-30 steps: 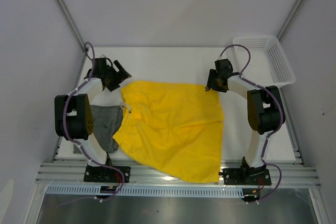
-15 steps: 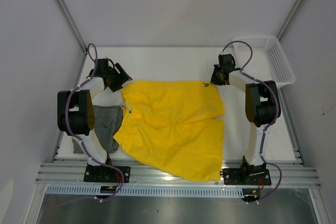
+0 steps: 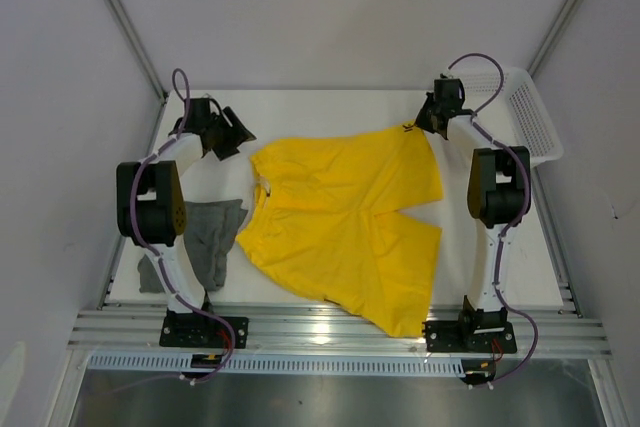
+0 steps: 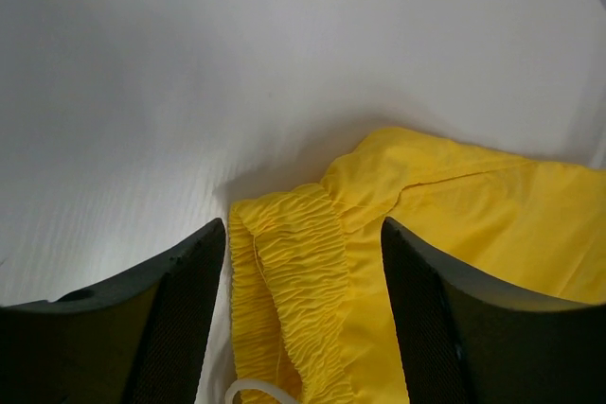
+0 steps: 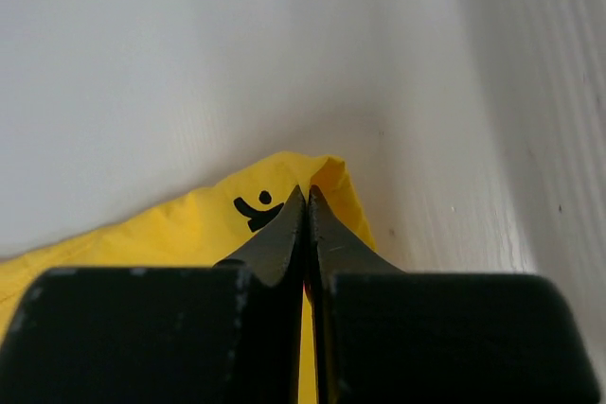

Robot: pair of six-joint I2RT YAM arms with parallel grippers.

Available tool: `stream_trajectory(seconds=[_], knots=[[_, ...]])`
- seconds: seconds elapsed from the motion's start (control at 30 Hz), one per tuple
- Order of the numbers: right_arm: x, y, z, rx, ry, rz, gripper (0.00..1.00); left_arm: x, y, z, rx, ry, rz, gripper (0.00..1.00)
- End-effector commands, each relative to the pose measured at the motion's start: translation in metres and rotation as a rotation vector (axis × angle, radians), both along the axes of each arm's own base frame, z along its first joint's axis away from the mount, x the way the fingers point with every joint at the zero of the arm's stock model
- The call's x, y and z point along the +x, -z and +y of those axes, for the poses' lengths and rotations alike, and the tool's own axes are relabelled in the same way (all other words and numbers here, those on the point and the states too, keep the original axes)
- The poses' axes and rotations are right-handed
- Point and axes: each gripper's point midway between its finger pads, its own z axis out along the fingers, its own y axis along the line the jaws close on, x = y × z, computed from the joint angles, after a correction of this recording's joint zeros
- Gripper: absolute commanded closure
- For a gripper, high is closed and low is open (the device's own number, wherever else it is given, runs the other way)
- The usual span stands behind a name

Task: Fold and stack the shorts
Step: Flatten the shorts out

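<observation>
The yellow shorts (image 3: 345,227) lie spread over the middle of the white tabletop (image 3: 330,107), one leg reaching the near edge. At the far right, the right pincer (image 5: 306,198) is pinched tight on a corner of them, just beside a small black mark (image 5: 254,207). The left pincer (image 4: 303,226) stands wide at the far left, its fingers either side of the gathered waistband (image 4: 289,262), not clamped. The grey shorts (image 3: 212,247) sit crumpled near left, just beside the yellow pair. A white mesh basket (image 3: 535,117) stands far right
</observation>
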Motion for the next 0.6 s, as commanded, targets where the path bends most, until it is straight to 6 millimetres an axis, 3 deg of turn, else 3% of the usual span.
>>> stream_trajectory(seconds=[0.0, 0.03, 0.13, 0.17, 0.3, 0.57], knots=[[0.033, -0.021, -0.009, -0.013, 0.052, -0.092, 1.0, 0.02, -0.032, -0.013, 0.013, 0.049, -0.067, 0.3], [0.036, -0.012, -0.011, -0.009, 0.053, -0.075, 1.0, 0.019, -0.032, -0.015, 0.017, 0.056, -0.055, 0.29], [0.045, -0.011, -0.01, 0.003, 0.049, -0.083, 1.0, 0.013, -0.028, -0.019, 0.001, 0.073, -0.036, 0.28], [0.047, -0.011, -0.008, 0.005, 0.048, -0.086, 1.0, 0.009, -0.025, -0.036, -0.015, 0.109, -0.028, 0.28], [0.052, -0.009, -0.007, 0.014, 0.05, -0.095, 1.0, -0.001, -0.014, -0.058, -0.073, 0.156, 0.021, 0.28], [0.053, -0.007, -0.007, 0.019, 0.051, -0.094, 1.0, -0.029, 0.009, -0.058, -0.069, 0.138, 0.088, 0.27]])
